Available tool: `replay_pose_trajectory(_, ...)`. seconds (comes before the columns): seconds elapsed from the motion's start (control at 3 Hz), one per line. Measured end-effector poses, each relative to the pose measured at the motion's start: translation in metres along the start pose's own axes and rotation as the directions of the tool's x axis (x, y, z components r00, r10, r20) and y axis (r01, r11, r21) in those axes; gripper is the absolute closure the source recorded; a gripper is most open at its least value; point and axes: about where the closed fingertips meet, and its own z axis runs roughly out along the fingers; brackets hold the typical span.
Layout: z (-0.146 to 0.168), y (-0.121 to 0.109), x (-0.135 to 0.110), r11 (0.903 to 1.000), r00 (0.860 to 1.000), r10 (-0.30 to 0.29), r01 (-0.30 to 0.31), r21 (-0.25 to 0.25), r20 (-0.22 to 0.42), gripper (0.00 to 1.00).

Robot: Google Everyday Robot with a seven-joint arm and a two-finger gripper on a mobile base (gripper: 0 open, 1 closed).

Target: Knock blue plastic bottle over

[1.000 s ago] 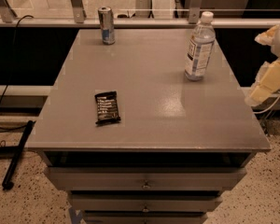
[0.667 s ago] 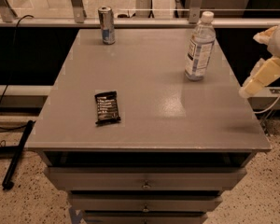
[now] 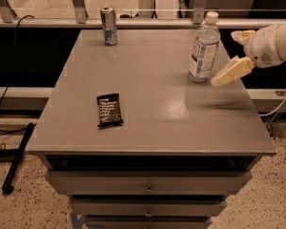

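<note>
Pincer (image 3: 226, 57): over worktop (image 3: 157, 87) right edge, fingers spread, holding nothing; lower finger (image 3: 231, 71) tip just beside bottle
Bottle (image 3: 204, 49): upright, immediately left of pincer, not yet toppled
Change: pincer has come inward from off the edge; bottle, can (image 3: 108, 25) and bar (image 3: 109, 109), both well left, unmoved
Judgement: sideways push appears imminent

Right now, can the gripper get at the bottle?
Probably yes. The gripper hangs open beside the bottle, on its right in the view, one fingertip near its lower half, not visibly touching. Nothing stands between them; the can and snack bar lie well off.
</note>
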Motion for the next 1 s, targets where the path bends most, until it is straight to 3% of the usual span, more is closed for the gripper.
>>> replay_pose_trajectory(0.33,0.029,-0.005,-0.022,0.9999,0.992,0.010,-0.011,0.003,0.128,0.00)
replay_pose_trajectory(0.67,0.058,0.000,-0.050,0.9989,0.974,0.044,-0.047,0.006,0.220,0.00)
replay_pose_trajectory(1.0,0.077,0.008,-0.078,0.9981,0.967,0.059,-0.062,0.005,0.250,0.00)
